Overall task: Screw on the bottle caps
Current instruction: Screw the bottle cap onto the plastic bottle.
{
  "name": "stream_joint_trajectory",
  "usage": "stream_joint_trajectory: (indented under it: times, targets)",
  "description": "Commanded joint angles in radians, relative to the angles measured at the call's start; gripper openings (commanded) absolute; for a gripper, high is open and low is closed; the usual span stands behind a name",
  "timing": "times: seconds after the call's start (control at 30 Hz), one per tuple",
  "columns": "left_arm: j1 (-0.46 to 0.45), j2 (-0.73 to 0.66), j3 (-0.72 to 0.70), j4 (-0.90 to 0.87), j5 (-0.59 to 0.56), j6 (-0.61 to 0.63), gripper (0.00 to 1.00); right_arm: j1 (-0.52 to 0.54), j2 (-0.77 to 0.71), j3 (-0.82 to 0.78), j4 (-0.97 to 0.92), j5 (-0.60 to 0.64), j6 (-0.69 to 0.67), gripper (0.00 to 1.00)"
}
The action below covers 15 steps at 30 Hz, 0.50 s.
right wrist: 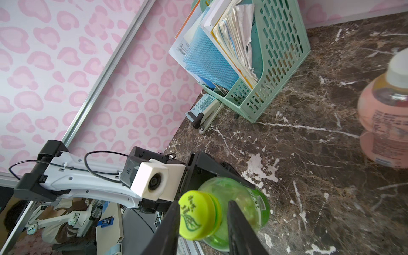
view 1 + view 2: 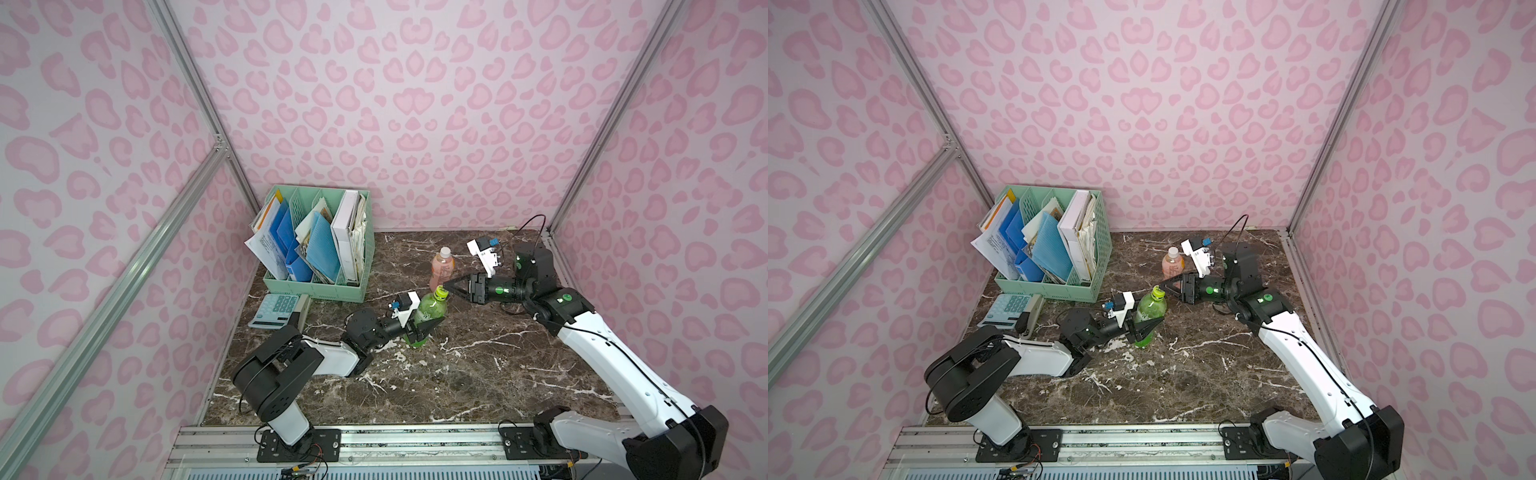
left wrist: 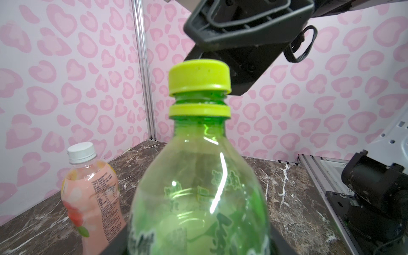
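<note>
The yellow-green round plastic screw cap (image 3: 199, 77) sits on the neck of the taller clear green plastic bottle (image 2: 428, 316), which is held tilted near the centre of both top views, above the dark marble-patterned table (image 2: 478, 374). In the left wrist view a band of bare green thread shows between the cap's skirt and the yellow-green ring (image 3: 199, 109) beneath it, so this cap is judged to be placed but not turned home. The right gripper (image 2: 445, 286) reaches in from the right of the frame in a top view. The right wrist view shows its two black fingers (image 1: 171, 220) set narrowly on either side of the cap. One touches the cap's side and the other appears just apart, so a firm pinch cannot be told. The left gripper (image 2: 430, 326) is closed about the green bottle's lower body, steadying it. Just above, in both top views, the shorter pale pink plastic bottle (image 2: 441, 272) with an orange-and-white label stands free, its plain white round cap (image 3: 81, 152) apparently seated low on the neck. Remaining work, by this reading: tightening the yellow-green cap. The mint-green file basket (image 2: 320, 286) and calculator (image 2: 276, 309) at the left lie well apart.
</note>
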Motion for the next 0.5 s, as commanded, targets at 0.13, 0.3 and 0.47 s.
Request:
stream_joint_trajectory:
  times: [0.13,0.3,0.47]
  targets:
    - [-0.001,-0.020,0.009,0.034,0.001,-0.027,0.64,0.008,-0.014,-0.037,0.038,0.013,-0.005,0.35]
    - [-0.001,-0.034,0.009,0.034,0.005,-0.042,0.63,0.006,-0.012,-0.047,0.051,0.009,0.007,0.34]
    - [0.000,-0.037,0.006,0.034,0.007,-0.043,0.64,0.004,-0.021,-0.006,0.008,0.028,-0.029,0.39]
